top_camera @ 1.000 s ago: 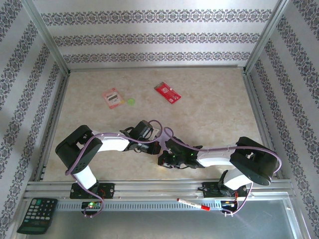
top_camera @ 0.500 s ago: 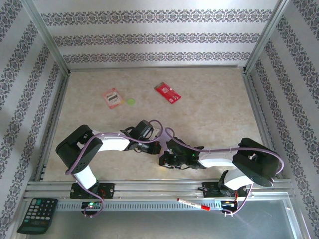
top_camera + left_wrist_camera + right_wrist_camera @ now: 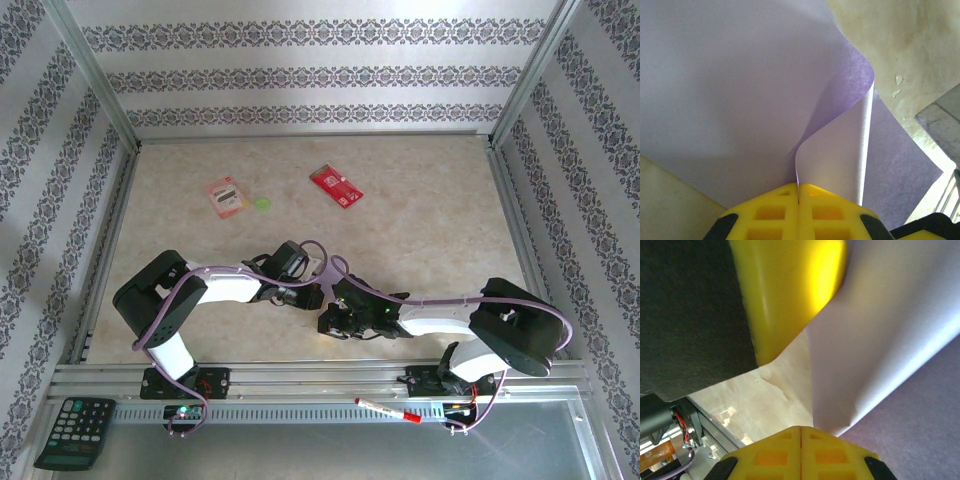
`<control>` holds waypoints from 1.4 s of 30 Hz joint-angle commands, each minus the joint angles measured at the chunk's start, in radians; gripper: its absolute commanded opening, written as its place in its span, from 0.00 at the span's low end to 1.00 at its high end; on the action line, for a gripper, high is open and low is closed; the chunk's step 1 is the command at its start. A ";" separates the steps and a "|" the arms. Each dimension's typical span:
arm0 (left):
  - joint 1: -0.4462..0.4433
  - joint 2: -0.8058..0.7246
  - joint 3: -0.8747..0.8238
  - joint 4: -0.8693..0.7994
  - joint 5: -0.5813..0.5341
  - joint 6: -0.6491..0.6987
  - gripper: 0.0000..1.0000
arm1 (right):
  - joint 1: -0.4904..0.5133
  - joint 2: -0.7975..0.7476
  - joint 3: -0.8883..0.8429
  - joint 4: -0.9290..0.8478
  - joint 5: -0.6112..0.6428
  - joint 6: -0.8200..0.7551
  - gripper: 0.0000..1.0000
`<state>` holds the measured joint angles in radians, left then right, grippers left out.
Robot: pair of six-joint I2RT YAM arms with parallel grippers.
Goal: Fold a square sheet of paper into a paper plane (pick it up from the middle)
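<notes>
The square sheet of paper (image 3: 740, 90) curls up off the desk (image 3: 910, 45), low and central in the top view. The left end effector (image 3: 798, 192) pinches it; the right end effector (image 3: 800, 432) is empty beside the fold, fingers pressed together. It looks thin, light and floppy and would likely crease easily, so hold it close to the fold.

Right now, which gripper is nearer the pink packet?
Left. In the top view the left gripper is toward the near edge and to the right of the packet. The right gripper sits just beyond it, nearer the bases.
</notes>
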<state>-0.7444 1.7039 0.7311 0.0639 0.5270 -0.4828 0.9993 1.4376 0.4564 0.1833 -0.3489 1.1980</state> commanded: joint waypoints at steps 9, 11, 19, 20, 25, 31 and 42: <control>-0.010 0.074 -0.029 -0.143 -0.117 0.031 0.00 | 0.012 0.026 -0.049 -0.031 -0.015 -0.021 0.05; -0.010 0.074 -0.029 -0.145 -0.117 0.032 0.00 | 0.012 0.019 -0.059 -0.037 -0.014 -0.021 0.05; -0.012 0.076 -0.031 -0.142 -0.117 0.031 0.00 | -0.014 -0.057 -0.031 -0.040 -0.023 -0.030 0.05; -0.011 0.077 -0.031 -0.141 -0.117 0.031 0.00 | -0.021 -0.070 -0.027 -0.040 -0.020 -0.029 0.05; -0.011 0.078 -0.029 -0.141 -0.113 0.032 0.00 | -0.048 -0.099 -0.015 -0.040 -0.016 -0.031 0.05; -0.011 0.078 -0.032 -0.138 -0.112 0.027 0.00 | -0.065 -0.054 0.013 -0.030 -0.028 -0.052 0.05; -0.012 0.067 -0.024 -0.141 -0.100 0.018 0.00 | -0.090 0.008 0.005 -0.022 -0.046 -0.068 0.05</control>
<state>-0.7452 1.7077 0.7376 0.0608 0.5278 -0.4793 0.9199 1.4448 0.4728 0.1658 -0.3832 1.1515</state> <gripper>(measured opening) 0.049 0.055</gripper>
